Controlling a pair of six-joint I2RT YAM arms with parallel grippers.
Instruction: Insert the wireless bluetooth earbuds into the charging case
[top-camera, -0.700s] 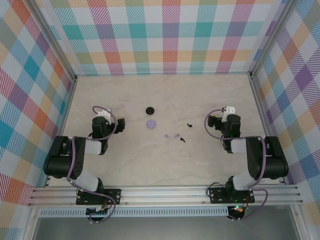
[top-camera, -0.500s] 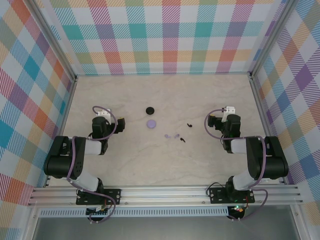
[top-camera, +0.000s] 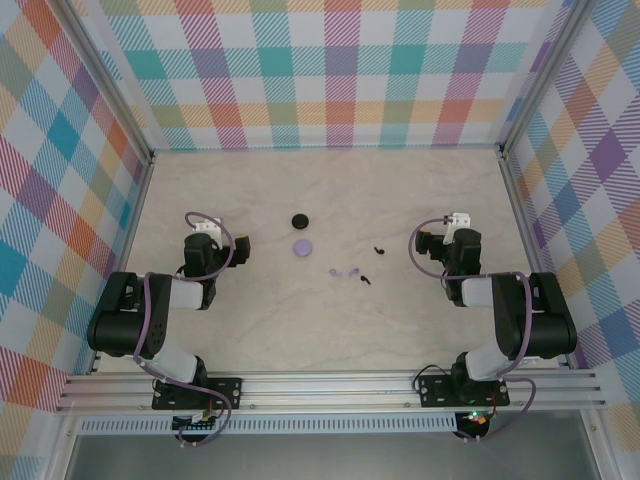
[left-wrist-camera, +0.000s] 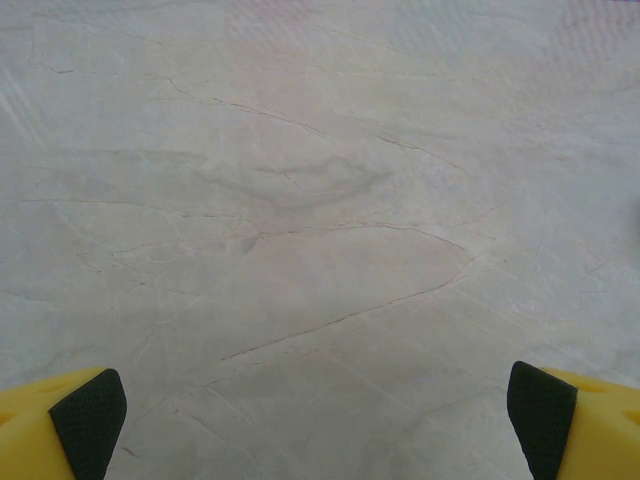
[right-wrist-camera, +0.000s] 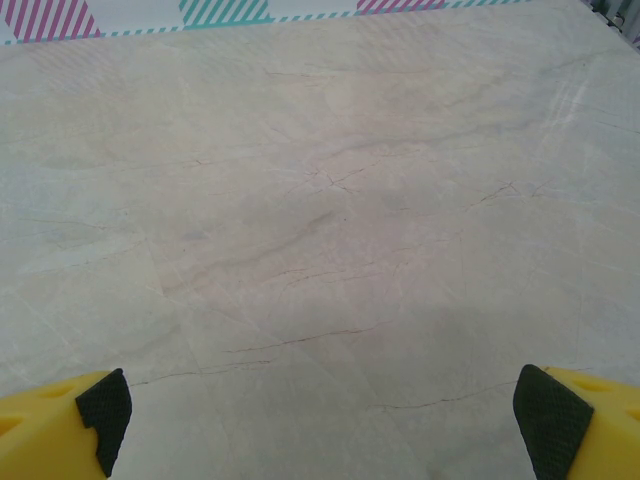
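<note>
The four earbuds lie loose on the marble-patterned table (top-camera: 250, 330), none of them in a case. All four are to the right of the round lilac case (top-camera: 303, 246) and a little closer to the arms' bases than it is. The first lilac earbud (top-camera: 334, 271) is the one nearest that case, and the second lilac earbud (top-camera: 352, 270) lies just beside it, on the side away from the case. The near black earbud (top-camera: 364, 279) is close to that pair, farther right of the lilac case. The far black earbud (top-camera: 378, 250) sits farthest right, about level with the case. The black case (top-camera: 299, 220) rests just behind the lilac case, apart from it. From above I cannot tell whether either case is open.

The left arm (top-camera: 200, 262) is well to the left of the lilac case and the right arm (top-camera: 462, 262) well to its right, beyond the earbuds. The left gripper (left-wrist-camera: 318, 415) hangs over bare table with its jaws spread wide and its black pads (left-wrist-camera: 90, 420) holding nothing. The right gripper (right-wrist-camera: 325, 410) is likewise released and empty, fingertips (right-wrist-camera: 100, 405) far apart over bare table.
</note>
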